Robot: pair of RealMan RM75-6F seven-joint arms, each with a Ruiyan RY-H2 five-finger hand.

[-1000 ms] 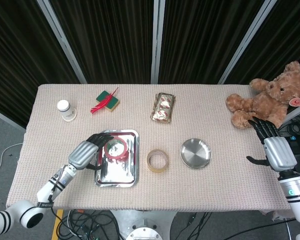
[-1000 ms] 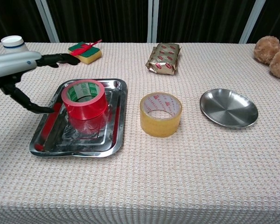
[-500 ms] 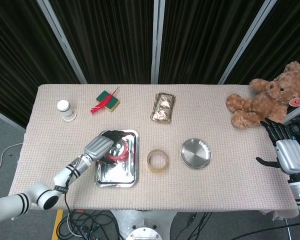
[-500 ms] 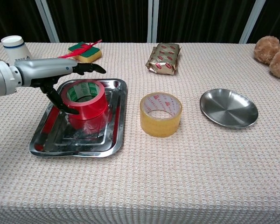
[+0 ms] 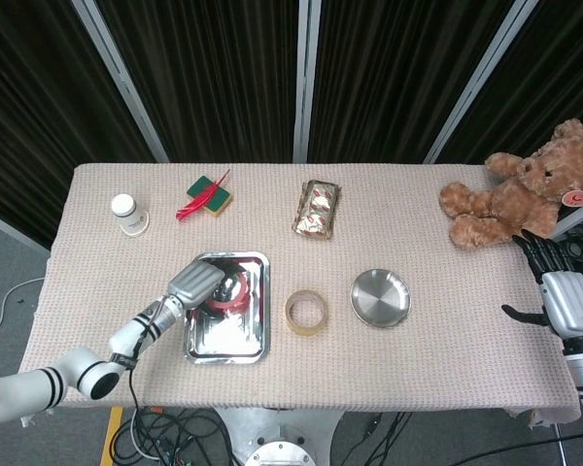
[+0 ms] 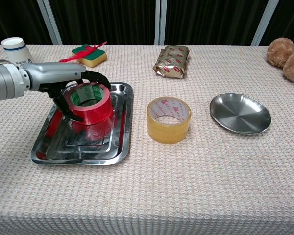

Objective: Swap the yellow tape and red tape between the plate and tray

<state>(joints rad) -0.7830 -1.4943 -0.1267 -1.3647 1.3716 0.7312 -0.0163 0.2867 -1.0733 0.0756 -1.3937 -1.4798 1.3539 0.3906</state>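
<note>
Far left on the worktop (image 6: 196, 196) a white cup (image 6: 13, 48) stood, with a green sponge (image 6: 90, 55) and a red feather-like thing (image 6: 83, 53) on it just to the right. Your left hand (image 6: 71, 83) was over the tray (image 6: 54, 149), fingers (image 6: 95, 77) curled across the top of the red tape (image 6: 90, 104) and the thumb down against its left side. It looked closed around the roll, but I couldn't tell if the grip was firm. In the head view the left hand (image 5: 206, 284) covered most of the red tape (image 5: 225, 304). The red tape sat upright in the far half of the tray, still touching the tray floor as far as I could see. Just right of the tray, the yellow tape (image 6: 169, 119) stood on the worktop, apart from both tray and plate (image 6: 240, 113). Far behind it lay a foil-wrapped packet (image 6: 172, 61). The plate sat to the right of the yellow tape, nothing in it. At the far right corner a teddy bear (image 5: 525, 194) lay. Your right hand (image 5: 561, 296) hung off the right edge of the worktop, only in the head view, fingers spread, holding nothing.
</note>
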